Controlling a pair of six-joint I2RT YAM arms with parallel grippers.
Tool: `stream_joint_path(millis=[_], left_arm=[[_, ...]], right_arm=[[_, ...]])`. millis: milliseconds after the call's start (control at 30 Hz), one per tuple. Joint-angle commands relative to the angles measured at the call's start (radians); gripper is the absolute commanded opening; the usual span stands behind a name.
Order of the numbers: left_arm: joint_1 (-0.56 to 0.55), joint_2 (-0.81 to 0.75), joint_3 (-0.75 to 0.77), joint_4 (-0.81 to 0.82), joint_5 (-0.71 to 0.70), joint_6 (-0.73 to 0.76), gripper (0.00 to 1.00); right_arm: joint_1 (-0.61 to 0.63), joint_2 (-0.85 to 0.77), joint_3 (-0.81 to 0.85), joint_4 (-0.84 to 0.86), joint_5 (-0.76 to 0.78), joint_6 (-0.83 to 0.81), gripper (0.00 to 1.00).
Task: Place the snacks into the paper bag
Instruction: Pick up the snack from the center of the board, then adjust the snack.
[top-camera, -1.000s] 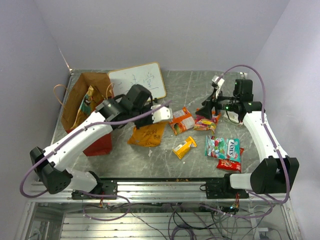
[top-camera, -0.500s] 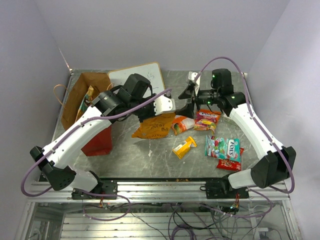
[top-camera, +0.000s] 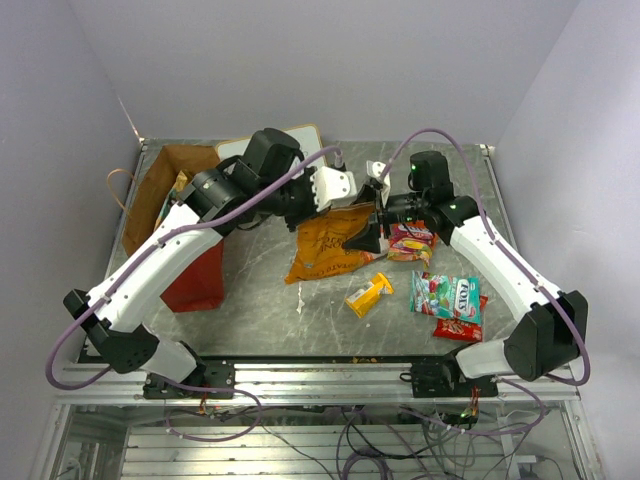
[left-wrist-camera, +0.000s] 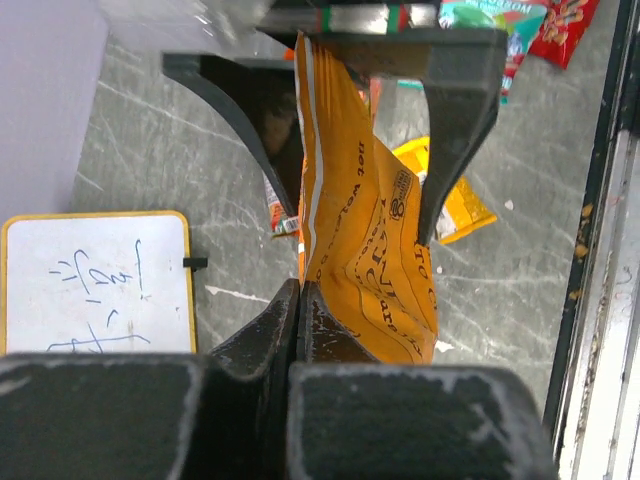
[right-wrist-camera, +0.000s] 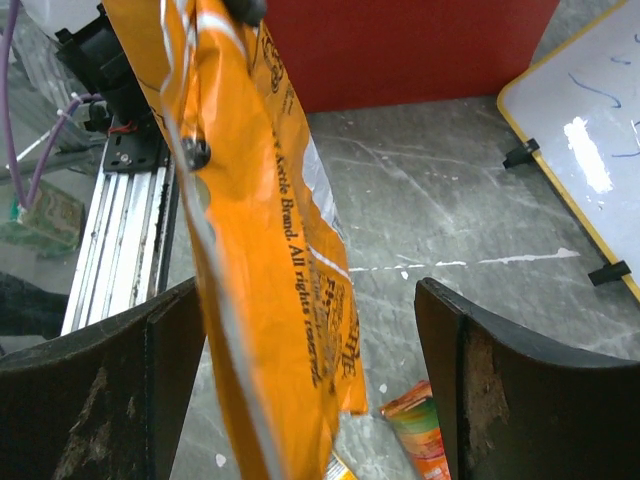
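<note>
My left claw (left-wrist-camera: 298, 300) pinches one edge of a crinkled, glossy orange chip bag (left-wrist-camera: 365, 230) with dark print, held above the counter (top-camera: 260, 310), while my right claw (right-wrist-camera: 310, 370) stands spread around it.

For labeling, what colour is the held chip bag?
Orange chip bag, dark lettering; left wrist view shows best.

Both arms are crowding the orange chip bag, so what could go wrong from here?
The left end effector pinches only a thin edge of the orange chip bag, so the packet may slip out. The right end effector stands open around its far end; pulling toward the paper bag could snag the packet on those fingers.
</note>
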Motion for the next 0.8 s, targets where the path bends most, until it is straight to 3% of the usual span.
stream_joint_path(millis=[0, 367, 567, 767], left_arm=[[0.004, 0.013, 0.086, 0.070, 0.057, -0.079, 0.07], [0.069, -0.031, 0.041, 0.159, 0.153, -0.195, 0.07], [0.133, -0.068, 0.004, 0.204, 0.231, -0.239, 0.07], [0.159, -0.060, 0.043, 0.226, 0.314, -0.307, 0.07]], right_arm=[[0.004, -0.052, -0.069, 0.126, -0.029, 0.034, 0.82], [-0.065, -0.117, -0.257, 0.471, -0.097, 0.258, 0.75], [-0.097, -0.140, -0.282, 0.557, -0.099, 0.333, 0.75], [-0.087, -0.092, -0.290, 0.750, -0.122, 0.485, 0.70]])
